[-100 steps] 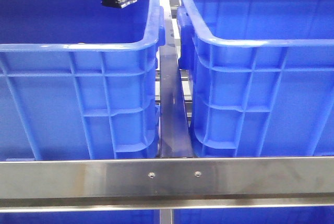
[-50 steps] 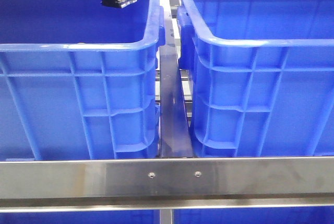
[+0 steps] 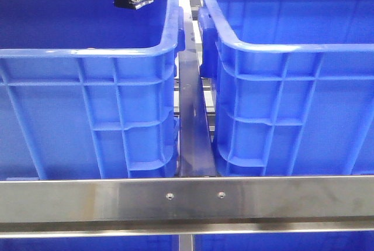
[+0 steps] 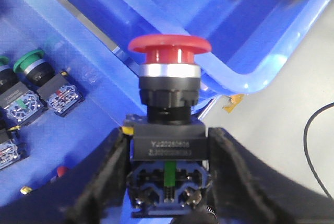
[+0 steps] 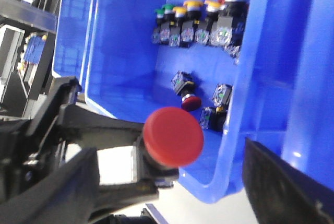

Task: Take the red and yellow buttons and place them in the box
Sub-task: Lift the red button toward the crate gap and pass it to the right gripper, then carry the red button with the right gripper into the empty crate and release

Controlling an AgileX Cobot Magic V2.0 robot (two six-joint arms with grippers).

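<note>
The red button [image 4: 169, 57] sits squeezed between the fingers of the left gripper [image 4: 168, 182], held by its black block, up high over the rim of a blue crate [image 4: 250, 78]. The right gripper [image 5: 172, 182] looks wide open with nothing in it, close by the red cap. If the two bump, the button could slip and fall outside onto the floor [image 4: 308, 78]. More buttons [image 5: 198, 20] lie in a crate below.
</note>
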